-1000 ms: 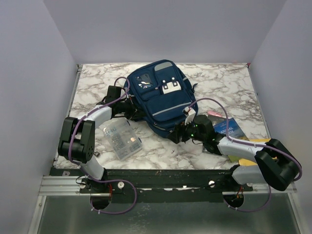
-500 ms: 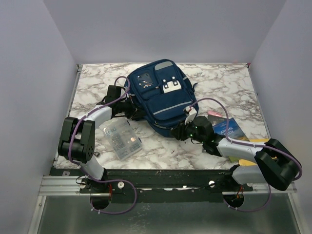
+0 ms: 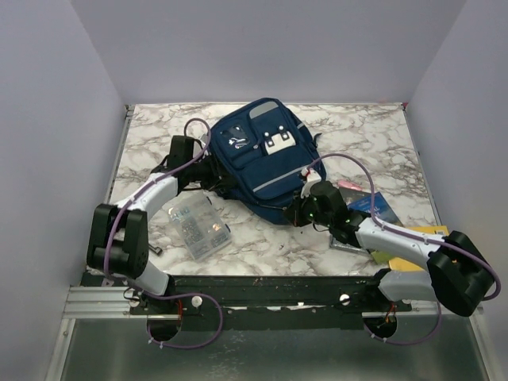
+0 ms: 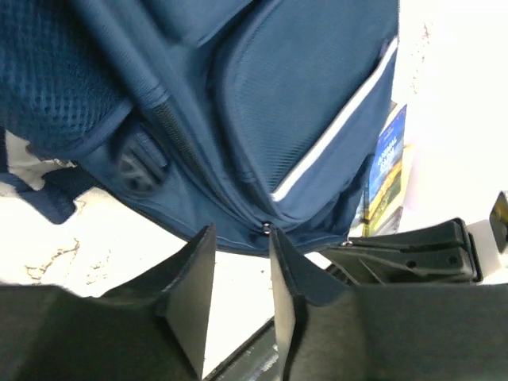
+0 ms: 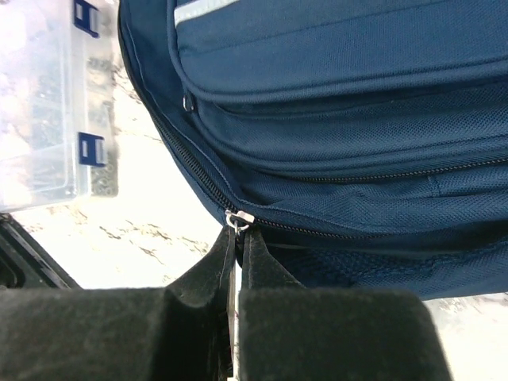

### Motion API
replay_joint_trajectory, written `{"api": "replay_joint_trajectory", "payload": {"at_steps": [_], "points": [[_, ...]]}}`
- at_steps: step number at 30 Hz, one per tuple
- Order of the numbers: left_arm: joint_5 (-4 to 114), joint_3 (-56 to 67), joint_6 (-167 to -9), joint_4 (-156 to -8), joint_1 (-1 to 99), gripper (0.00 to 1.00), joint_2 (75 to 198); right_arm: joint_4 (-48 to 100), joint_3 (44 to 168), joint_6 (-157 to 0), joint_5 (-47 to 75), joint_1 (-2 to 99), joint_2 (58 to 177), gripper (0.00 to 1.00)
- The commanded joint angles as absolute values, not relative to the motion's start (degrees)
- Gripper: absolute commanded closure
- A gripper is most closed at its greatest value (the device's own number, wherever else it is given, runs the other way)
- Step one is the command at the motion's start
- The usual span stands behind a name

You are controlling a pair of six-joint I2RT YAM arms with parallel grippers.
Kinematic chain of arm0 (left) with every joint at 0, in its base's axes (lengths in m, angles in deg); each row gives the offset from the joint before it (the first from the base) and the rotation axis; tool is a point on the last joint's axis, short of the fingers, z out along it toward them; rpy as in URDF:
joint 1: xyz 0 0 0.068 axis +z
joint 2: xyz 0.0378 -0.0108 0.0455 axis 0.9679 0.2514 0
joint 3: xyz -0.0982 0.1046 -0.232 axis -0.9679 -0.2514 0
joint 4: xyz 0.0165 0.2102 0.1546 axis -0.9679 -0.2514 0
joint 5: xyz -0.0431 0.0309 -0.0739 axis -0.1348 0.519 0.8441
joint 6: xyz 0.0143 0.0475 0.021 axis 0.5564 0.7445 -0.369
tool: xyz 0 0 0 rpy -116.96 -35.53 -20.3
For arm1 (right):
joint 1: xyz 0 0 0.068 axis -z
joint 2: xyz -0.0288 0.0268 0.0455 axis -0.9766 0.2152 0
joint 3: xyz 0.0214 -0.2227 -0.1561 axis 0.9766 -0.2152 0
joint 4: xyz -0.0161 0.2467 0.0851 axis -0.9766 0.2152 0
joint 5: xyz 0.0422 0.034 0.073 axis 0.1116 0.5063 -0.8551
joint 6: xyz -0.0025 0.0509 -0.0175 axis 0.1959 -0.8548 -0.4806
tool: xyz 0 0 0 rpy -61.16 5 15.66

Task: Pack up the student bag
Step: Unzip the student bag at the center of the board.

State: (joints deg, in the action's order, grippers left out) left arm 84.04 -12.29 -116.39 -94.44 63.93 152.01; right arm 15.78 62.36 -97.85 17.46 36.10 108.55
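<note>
Marble-pattern table (image 3: 365,135) carries: bag (image 3: 262,159) centre-rear; clear box (image 3: 198,226) near left; book (image 3: 373,208) right, pink item (image 3: 348,184) beside it; possibly a yellow folder (image 3: 423,231), largely hidden.

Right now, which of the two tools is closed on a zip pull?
The right tool: its fingers pinch the silver zip pull at the edge of the bag. The left tool has its fingers apart, gripping nothing.
</note>
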Motion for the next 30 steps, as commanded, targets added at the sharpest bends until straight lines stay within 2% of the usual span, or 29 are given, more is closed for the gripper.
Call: {"api": "replay_joint_trajectory", "payload": {"at_steps": [1, 6, 12, 15, 19, 26, 30], "points": [[75.13, -10.31, -105.21, -96.56, 61.36, 0.60, 142.00, 24.52, 66.22, -98.10, 18.11, 36.10, 106.57, 1.00], [67.62, -11.26, -91.77, -96.85, 49.53, 0.53, 134.57, 26.04, 68.18, -96.55, 15.24, 36.14, 105.65, 1.00], [71.04, -15.35, -70.01, -95.16, 36.46, 0.53, 131.60, 28.22, 69.12, -95.26, 14.15, 36.10, 103.54, 1.00], [72.09, -14.59, -66.41, -95.36, 35.59, 0.54, 133.30, 27.09, 68.47, -95.50, 13.93, 36.10, 102.36, 1.00], [72.64, -9.92, -65.69, -97.24, 35.50, 0.63, 139.64, 26.47, 68.27, -96.04, 12.81, 36.09, 101.90, 0.99], [73.95, -6.86, -66.24, -97.11, 33.48, 0.63, 146.81, 26.60, 67.98, -96.46, 11.91, 36.16, 101.61, 1.00], [73.38, -6.54, -67.08, -96.30, 33.01, 0.70, 149.04, 26.91, 68.02, -96.66, 11.62, 36.09, 101.38, 0.99]]}}
